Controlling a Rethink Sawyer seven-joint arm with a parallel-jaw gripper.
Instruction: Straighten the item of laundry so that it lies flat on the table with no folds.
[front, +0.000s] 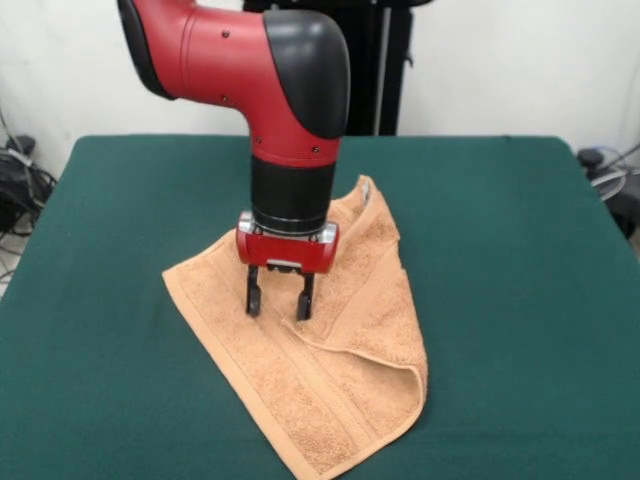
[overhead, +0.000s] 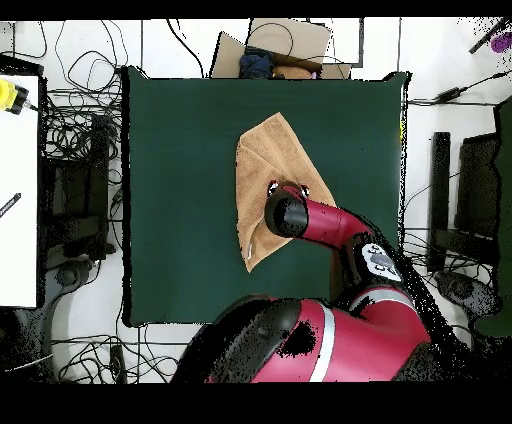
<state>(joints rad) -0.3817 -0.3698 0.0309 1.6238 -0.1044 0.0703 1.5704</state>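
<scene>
The orange-tan towel (front: 330, 370) lies on the green table (front: 520, 300) near the middle in the front view, folded over itself so that it makes a long, roughly triangular shape rather than a flat square. Its broad end lies near the front edge of the table, toward the camera, and its narrow end points toward the far side, where a raised corner shows beside the arm. A folded layer runs along the right side, with a rounded fold edge at the near right, and woven border bands cross the cloth diagonally. The red and black arm (front: 290, 90) comes down from above and stands nearly upright over the far left part of the towel. The gripper (front: 280, 297) hangs with its two dark fingers (front: 254, 295) pointing down and spread apart, with towel surface visible between them; nothing is held. The tips sit at or just above the cloth, and whether they touch it cannot be told. In the overhead view the towel (overhead: 268, 165) lies roughly in the middle of the table (overhead: 180, 200), with its narrow point toward the robot's base, and the arm (overhead: 330, 225) covers the part near the robot, hiding the gripper itself
</scene>
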